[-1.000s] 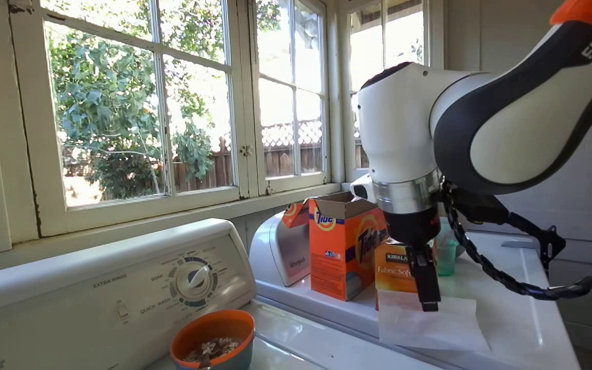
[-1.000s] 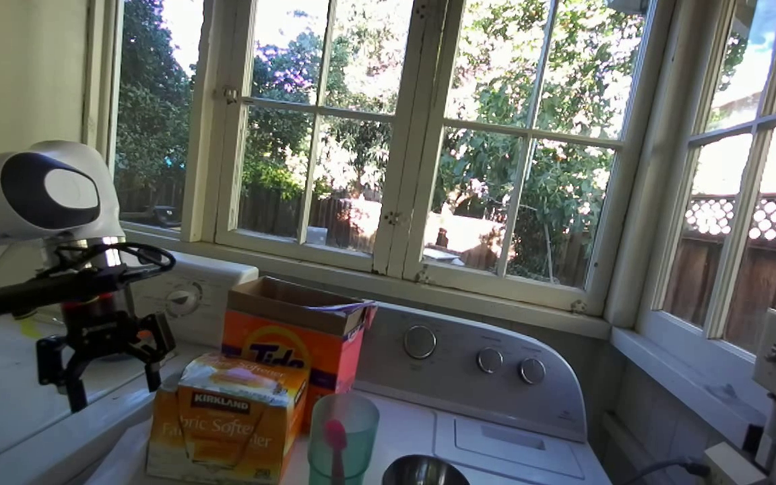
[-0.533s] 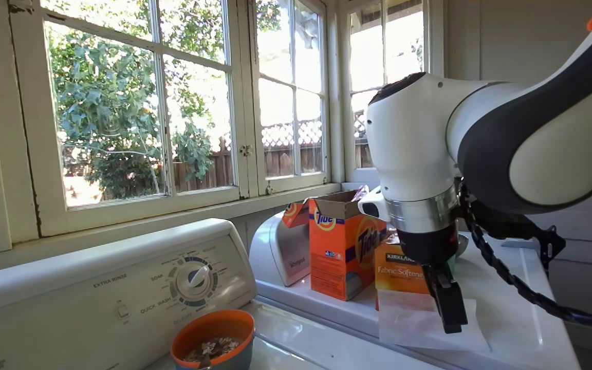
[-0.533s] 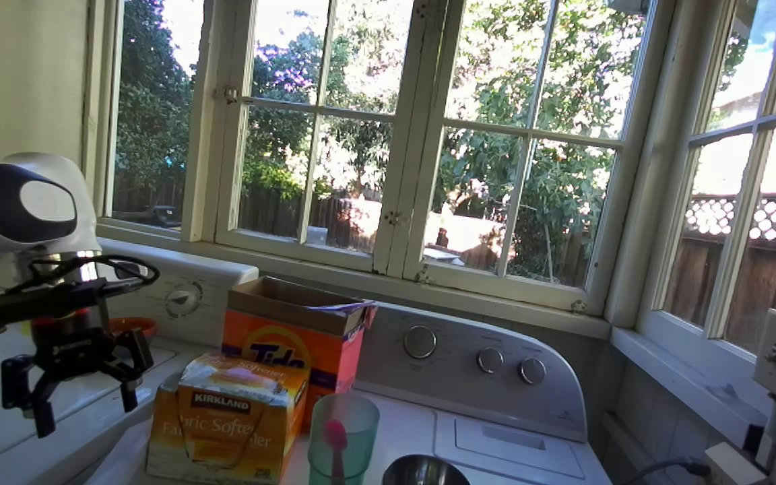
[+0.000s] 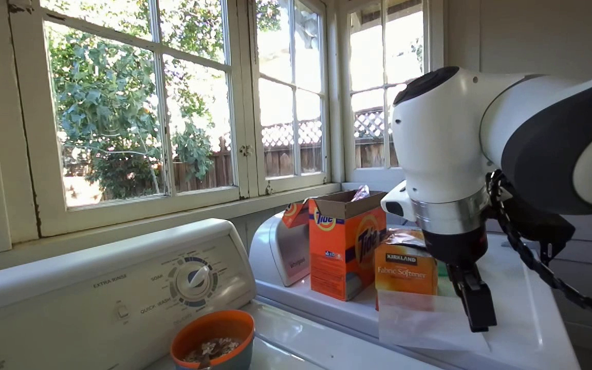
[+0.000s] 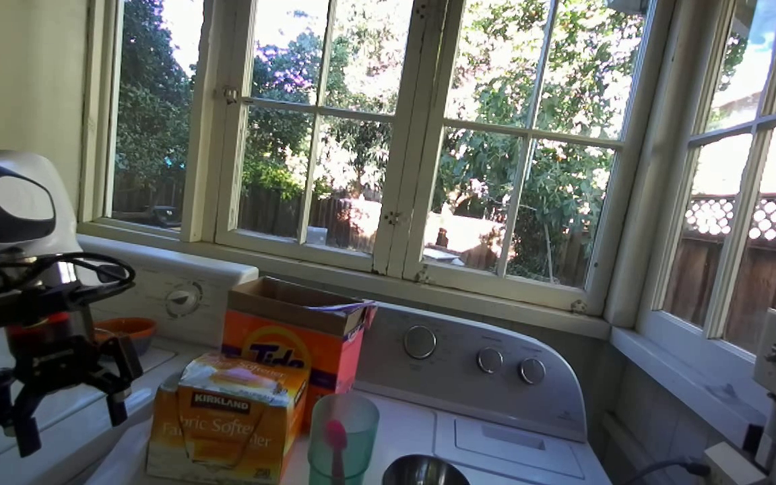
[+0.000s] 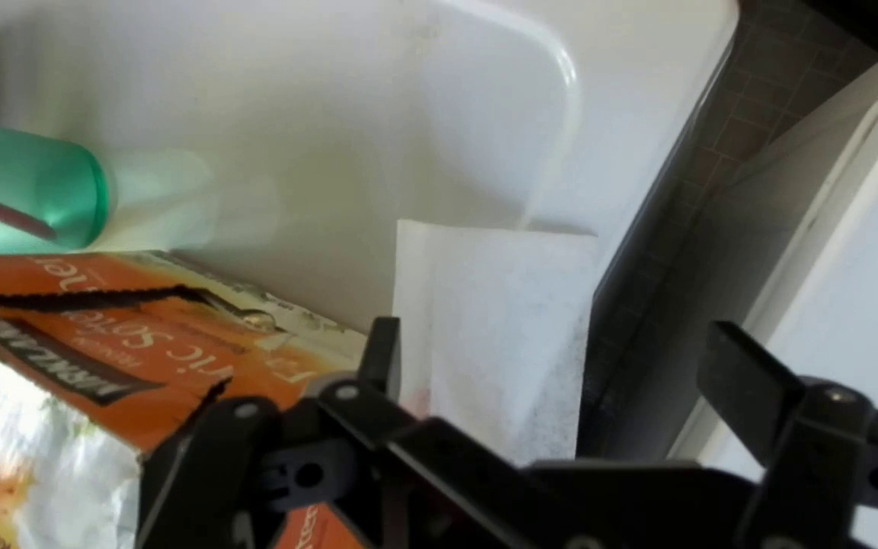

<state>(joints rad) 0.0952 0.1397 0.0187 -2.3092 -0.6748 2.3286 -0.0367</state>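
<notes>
Vs. 1 sec ago, arm (image 5: 440,144) sits further to the pic's right in an exterior view; gripper (image 6: 73,432) is lower & farther from Kirkland box (image 6: 226,438). Box's label, partly blocked then, now reads in full in an exterior view (image 5: 404,267). Orange bowl (image 6: 125,327), hidden behind gripper a sec ago in an exterior view, now shows past it. White sheet (image 7: 500,328), Kirkland box, Tide box (image 5: 327,257) & green cup (image 6: 360,441) w/ pink utensil (image 6: 336,434): same pos. as before, AFAICT.

Hand: gripper wide open, jaws well spread, pointing down, empty; opening looks same as a sec ago. Fingers (image 7: 383,352) look clear of everything; exact ht. over sheet hard to tell.

White sheet lies on white appliance top (image 7: 317,114), reaching its edge, just beside Kirkland box. Wrist view: sheet shows below, betw. the fingers, w/ one finger overlapping its box-side edge. In an exterior view sheet overlaps box's lower face; can't tell if they touch. Green cup stands nr. box, same top.
</notes>
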